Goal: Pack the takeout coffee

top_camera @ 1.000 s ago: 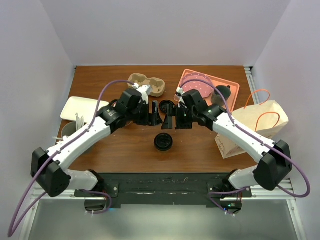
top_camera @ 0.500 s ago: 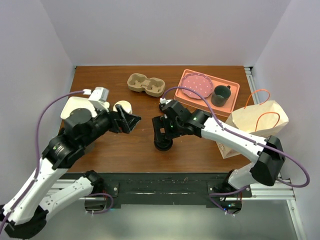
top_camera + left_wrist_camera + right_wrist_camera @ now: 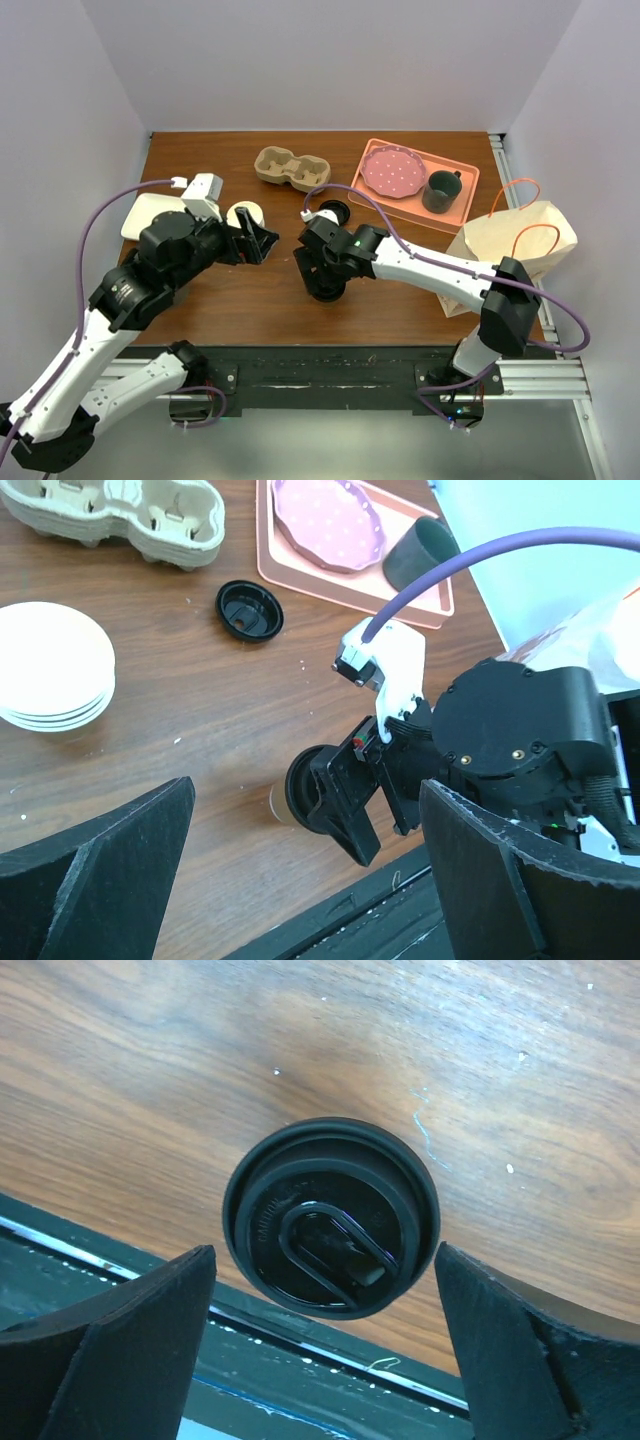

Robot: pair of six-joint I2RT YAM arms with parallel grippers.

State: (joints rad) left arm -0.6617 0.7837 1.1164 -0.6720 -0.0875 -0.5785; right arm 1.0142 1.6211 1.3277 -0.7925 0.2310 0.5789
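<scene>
Looking down from above, there is one brown pulp carrier [image 3: 292, 168] with two wells, one pink tray [image 3: 466, 180] bearing one dotted plate [image 3: 392, 172] and one dark mug [image 3: 440, 192], one paper bag [image 3: 515, 245], one stack of white cups [image 3: 245, 214], one loose black lid [image 3: 334, 213] and one takeout coffee [image 3: 328, 289]. The coffee sits on the table well nearer the arm bases than the carrier and slightly to its right, with the right gripper [image 3: 318, 270] over it. The left gripper [image 3: 258, 240] hangs near-left of the carrier, beside the cup stack.

From the left wrist, the left gripper's jaws are spread wide with nothing between them. The coffee [image 3: 300, 790] lies well below and right of the carrier [image 3: 115, 515]. It shows a black lid and a sliver of tan side, with a finger of the right gripper in front of it.

From the right wrist, the coffee's lid [image 3: 330, 1215] is round, black and ridged, with an oval sip tab. The right gripper's jaws stand apart on either side of it, not touching.
</scene>
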